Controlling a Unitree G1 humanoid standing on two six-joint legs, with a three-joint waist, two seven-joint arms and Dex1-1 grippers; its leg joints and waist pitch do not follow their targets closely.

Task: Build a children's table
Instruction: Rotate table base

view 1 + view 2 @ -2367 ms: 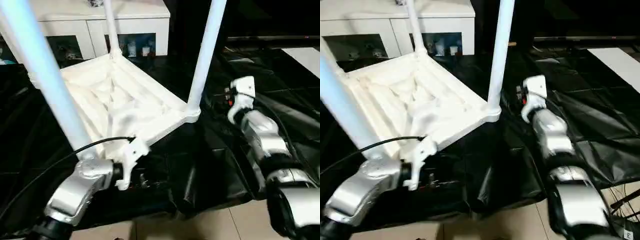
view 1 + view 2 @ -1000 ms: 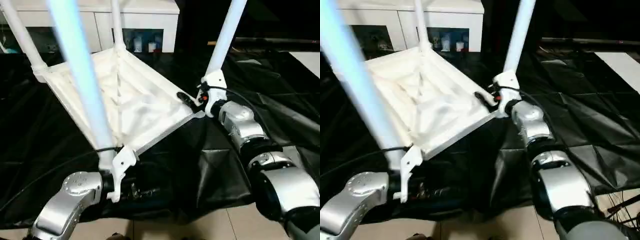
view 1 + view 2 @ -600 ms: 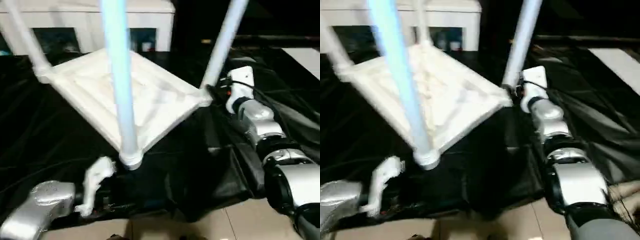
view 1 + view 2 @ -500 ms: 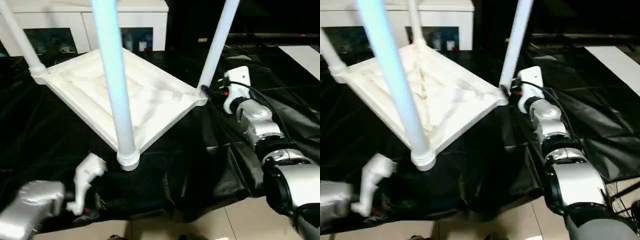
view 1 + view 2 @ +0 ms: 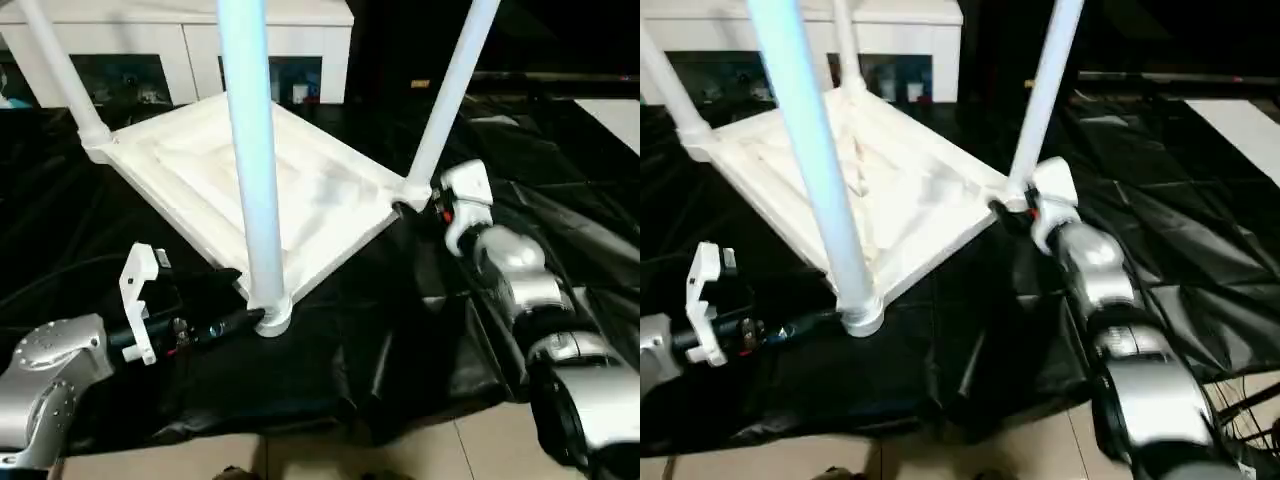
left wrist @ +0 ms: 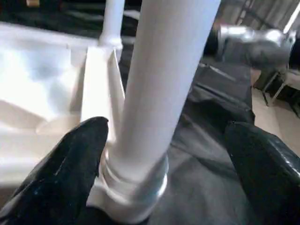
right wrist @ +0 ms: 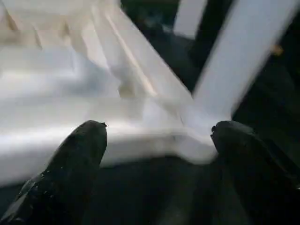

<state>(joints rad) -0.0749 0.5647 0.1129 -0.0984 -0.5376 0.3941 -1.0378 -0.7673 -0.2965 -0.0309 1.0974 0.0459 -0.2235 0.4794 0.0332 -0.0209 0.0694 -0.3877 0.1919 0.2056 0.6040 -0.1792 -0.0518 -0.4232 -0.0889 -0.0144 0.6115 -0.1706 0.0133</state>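
The children's table (image 5: 300, 200) lies upside down on black sheeting, its white top down and its tube legs pointing up. The near leg (image 5: 255, 150) stands in its corner socket (image 5: 268, 318). My left gripper (image 5: 240, 320) is at that socket, open, with its black fingers (image 6: 70, 164) on either side of the leg's base (image 6: 136, 187). At the right corner of the top (image 7: 197, 136), beside the right leg (image 5: 450, 95), my right gripper (image 5: 408, 207) stands open and holds nothing; one finger (image 7: 70, 159) is below the rim.
A white cabinet with glass doors (image 5: 180, 45) stands behind the table. Crumpled black sheeting (image 5: 400, 340) covers the work table around it. Bare tiles (image 5: 300, 462) show at the front edge, and a pale panel (image 5: 615, 115) lies far right.
My left arm has come forward from the near left, bringing its fingers around the near leg's base. The right gripper stays at the right corner. The view has shifted slightly.
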